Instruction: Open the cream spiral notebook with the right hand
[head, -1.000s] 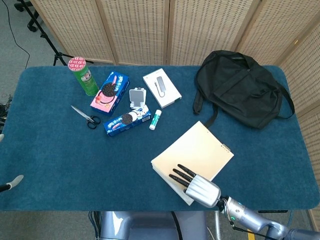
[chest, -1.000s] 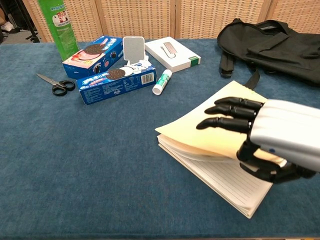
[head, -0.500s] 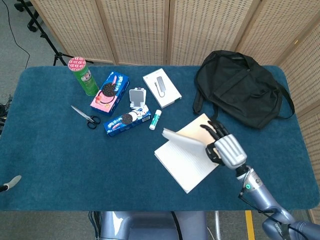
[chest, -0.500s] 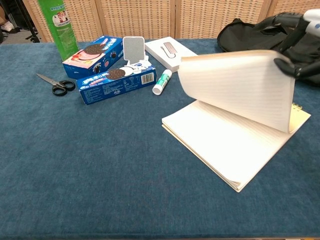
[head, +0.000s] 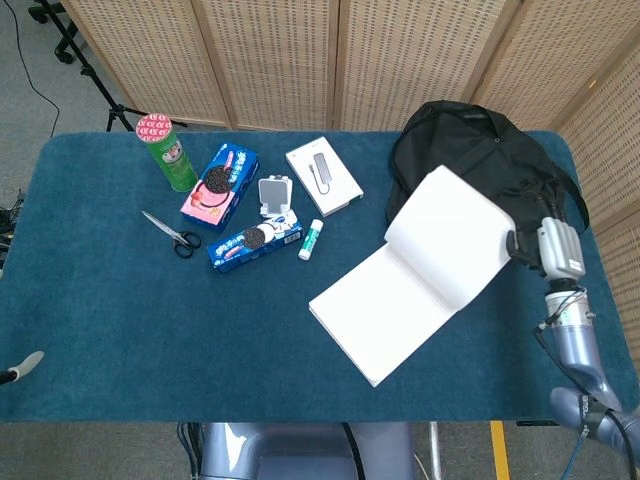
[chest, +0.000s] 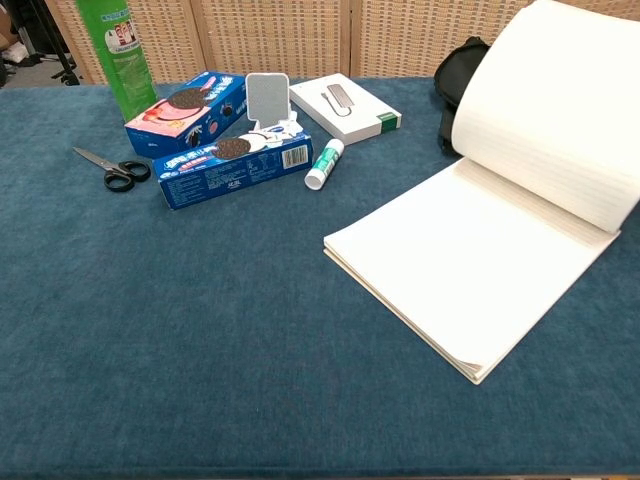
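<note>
The cream spiral notebook (head: 385, 315) lies open at the table's front right, its lined pages (chest: 470, 270) flat and facing up. Its cover and a sheaf of leaves (head: 450, 235) stand raised and curled over toward the right, filling the upper right of the chest view (chest: 560, 110). My right hand (head: 548, 248) is at the raised sheaf's right edge and holds it up, dark fingers (head: 516, 245) against the paper. The chest view hides this hand behind the sheaf. Only a grey tip of my left hand (head: 22, 367) shows at the far left edge.
A black bag (head: 480, 170) lies just behind the raised leaves. To the left are a white box (head: 323, 176), a glue stick (head: 311, 239), two blue cookie boxes (head: 255, 241), a small mirror (head: 275, 195), scissors (head: 170, 233) and a green can (head: 165, 152).
My right hand has swung from the notebook's front edge up and over to the right, carrying the cover and leaves with it. The notebook went from closed to wide open.
</note>
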